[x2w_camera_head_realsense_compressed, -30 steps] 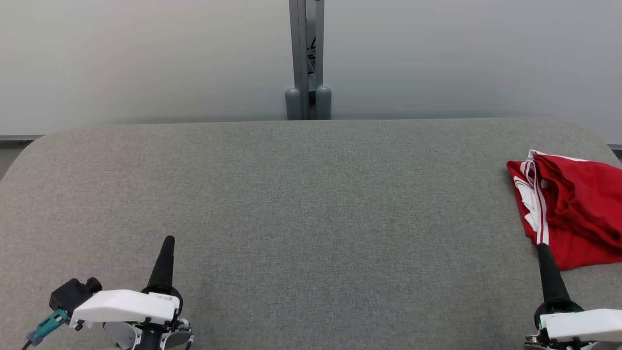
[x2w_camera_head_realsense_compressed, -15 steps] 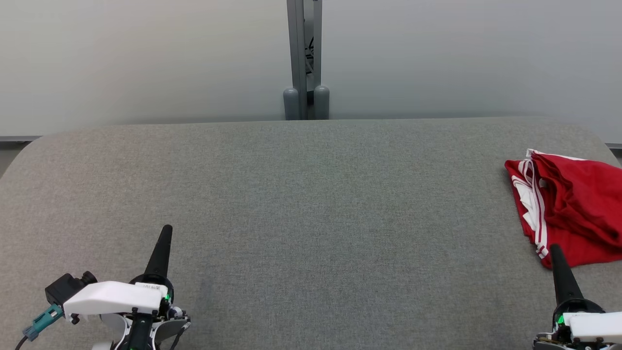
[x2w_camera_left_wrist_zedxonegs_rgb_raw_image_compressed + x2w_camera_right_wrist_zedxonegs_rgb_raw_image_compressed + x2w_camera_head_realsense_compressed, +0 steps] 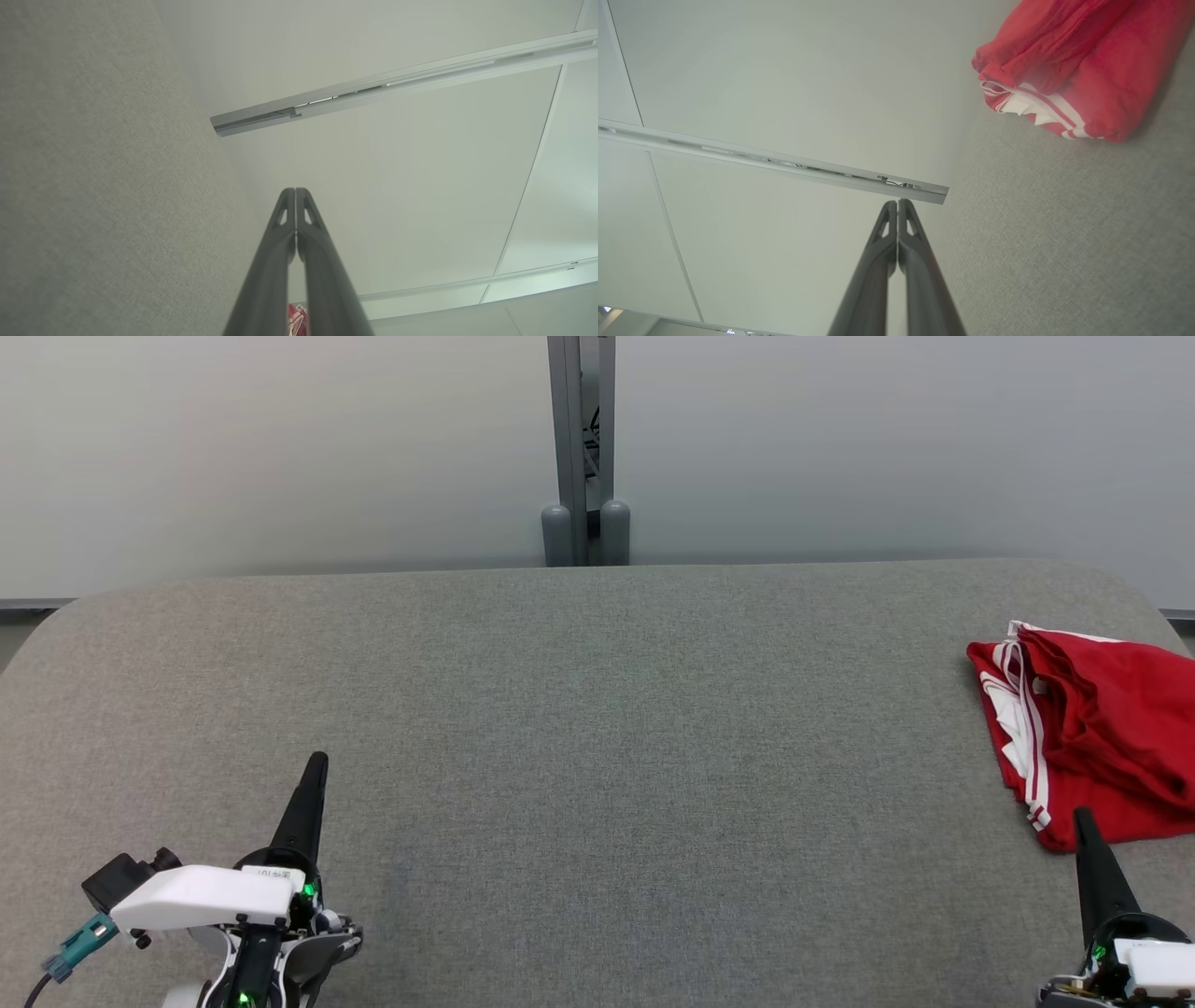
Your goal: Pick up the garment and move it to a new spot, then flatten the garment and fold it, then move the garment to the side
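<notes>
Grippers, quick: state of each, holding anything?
Left gripper: closed, empty.
Right gripper: closed, empty; the red garment lies on the table, not held.

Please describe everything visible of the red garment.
The red garment is thin, soft-looking cloth with white stripes along one edge. It lies as a loosely folded, wrinkled bundle at the right end of the grey fabric table, partly cut off by the head view's edge. Only the table touches it; the shut right gripper is close but apart.

light: bright, even, diffuse | shadows: faint, soft | right wrist: garment (image 3: 1083, 60) slightly blurred, edges bowed
</notes>
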Robot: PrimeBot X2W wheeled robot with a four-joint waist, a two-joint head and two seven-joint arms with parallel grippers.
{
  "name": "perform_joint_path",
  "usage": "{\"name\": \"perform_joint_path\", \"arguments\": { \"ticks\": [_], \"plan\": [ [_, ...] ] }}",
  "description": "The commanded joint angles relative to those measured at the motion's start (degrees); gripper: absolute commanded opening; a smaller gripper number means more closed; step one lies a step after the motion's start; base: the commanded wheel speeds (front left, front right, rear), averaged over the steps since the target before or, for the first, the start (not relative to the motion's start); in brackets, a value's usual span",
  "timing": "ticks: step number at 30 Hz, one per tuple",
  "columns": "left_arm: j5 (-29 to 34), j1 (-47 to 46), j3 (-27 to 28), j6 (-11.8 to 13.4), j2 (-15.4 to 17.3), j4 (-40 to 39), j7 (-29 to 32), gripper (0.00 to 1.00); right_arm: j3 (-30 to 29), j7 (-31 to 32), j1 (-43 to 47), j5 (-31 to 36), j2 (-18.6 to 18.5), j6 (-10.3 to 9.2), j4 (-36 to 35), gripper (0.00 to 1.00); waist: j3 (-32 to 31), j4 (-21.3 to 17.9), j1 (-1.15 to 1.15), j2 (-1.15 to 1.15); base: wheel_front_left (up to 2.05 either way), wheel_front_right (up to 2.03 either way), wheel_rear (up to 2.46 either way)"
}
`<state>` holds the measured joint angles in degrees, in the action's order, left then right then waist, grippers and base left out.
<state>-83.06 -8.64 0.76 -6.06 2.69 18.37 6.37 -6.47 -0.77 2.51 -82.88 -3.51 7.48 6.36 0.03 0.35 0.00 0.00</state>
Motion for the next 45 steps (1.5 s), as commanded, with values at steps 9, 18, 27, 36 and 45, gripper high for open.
{"name": "perform_joint_path", "arguments": {
  "ticks": [9, 18, 27, 36, 45],
  "plan": [
    [-4.3, -1.9, 0.7, -0.9, 0.3, -0.1, 1.3, 0.0, -0.9, 1.1, 0.5, -5.0, -0.5, 0.02, -1.1, 0.0, 0.0, -0.1, 0.0, 0.0, 0.0, 0.0, 0.0],
    [-7.4, -2.4, 1.1, -1.3, 0.3, 0.1, 2.3, 0.0, -1.6, 1.9, 0.9, -9.0, -0.6, 0.02, -1.5, 0.0, 0.0, -0.3, 0.0, 0.0, 0.0, 0.0, 0.0],
    [-9.8, -2.6, 1.4, -1.6, 0.3, 0.2, 3.2, 0.0, -2.0, 2.4, 1.3, -11.9, -0.6, 0.02, -1.9, 0.0, 0.0, -0.4, 0.0, 0.0, 0.0, 0.0, 0.0],
    [-9.8, -2.5, 1.4, -1.6, 0.3, 0.2, 3.2, 0.0, -2.0, 2.4, 1.2, -11.9, -0.6, 0.02, -1.9, 0.0, 0.0, -0.4, 0.0, 0.0, 0.0, 0.0, 0.0],
    [-9.8, -2.5, 1.4, -1.6, 0.3, 0.2, 3.2, 0.0, -2.0, 2.5, 1.2, -11.9, -0.6, 0.02, -1.9, 0.0, 0.0, -0.4, 0.0, 0.0, 0.0, 0.0, 0.0]
  ]
}}
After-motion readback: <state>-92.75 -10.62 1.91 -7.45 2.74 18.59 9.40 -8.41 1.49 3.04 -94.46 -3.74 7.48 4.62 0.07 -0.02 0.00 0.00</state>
